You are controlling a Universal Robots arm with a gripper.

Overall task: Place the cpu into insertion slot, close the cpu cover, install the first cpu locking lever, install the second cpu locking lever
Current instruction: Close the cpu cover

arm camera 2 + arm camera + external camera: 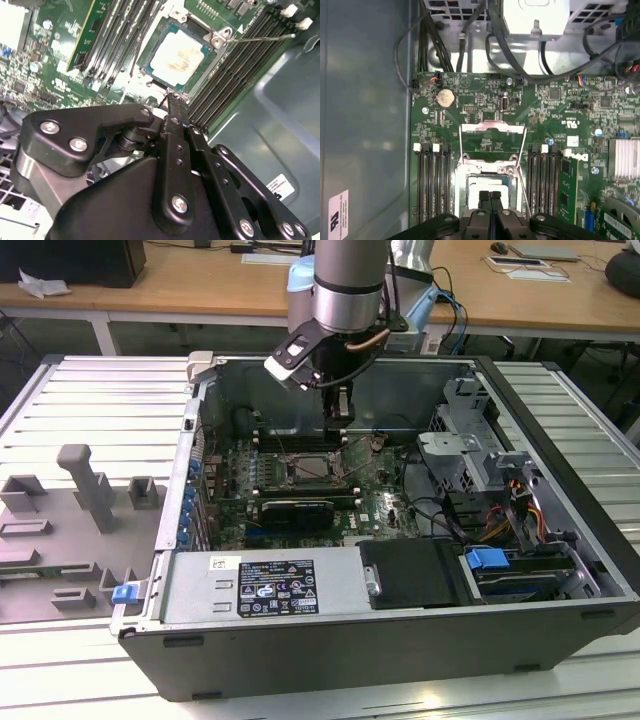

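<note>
Broadly, you have the arm reaching down into the open computer case [400, 640], which lies on its side with the green motherboard [550, 115] facing up. Your gripper [340, 418] hangs over the middle of that board. Its jaws are drawn fully together: in the first wrist view the two black fingers [484, 199] sit pressed side by side with no gap, and you can see nothing held between them.

Banks of black memory slots [432, 185] run along either side of the jaws. A long black card [295, 510] stands upright on the board, well off to one side of them.

Just past the fingertips, the cpu cover [492, 128] is swung open and away from the jaws. Green board shows through the open centre of its silvery frame.

The cpu [182, 55] lies flat in the socket, directly ahead of the jaw tips, with its pale face uncovered. The tips hang above the socket's near rim, and they do not touch it.

A thin wire locking lever [260, 38] angles out over the memory slots on the far side of the cpu from the jaws. A round coin cell [445, 98] sits farther out, beyond the cover.
</note>
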